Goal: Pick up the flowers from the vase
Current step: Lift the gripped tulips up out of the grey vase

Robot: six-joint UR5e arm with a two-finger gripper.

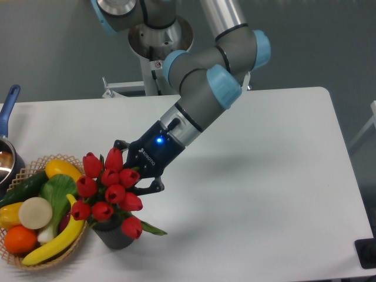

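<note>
Flowers: the red flowers (109, 191) stand in the vase (114, 235) at the near left part of the table (264, 194).
Vase: dark grey, upright, just right of the basket (26, 258); only its lower part shows under the blooms.
End effector: the black end effector (136, 170) reaches down from the far right and sits right behind the red buds, with a small blue light on its body. Its fingers are partly hidden by the flowers, so I cannot tell if they are clenched or released.
Arm: the grey arm (205, 88) with blue joints leans down and to the left.
Basket: woven, holding a banana (56, 241), an orange (20, 239), and green and yellow vegetables.
Pot: a pot with a blue handle (9, 103) at the left edge.
</note>
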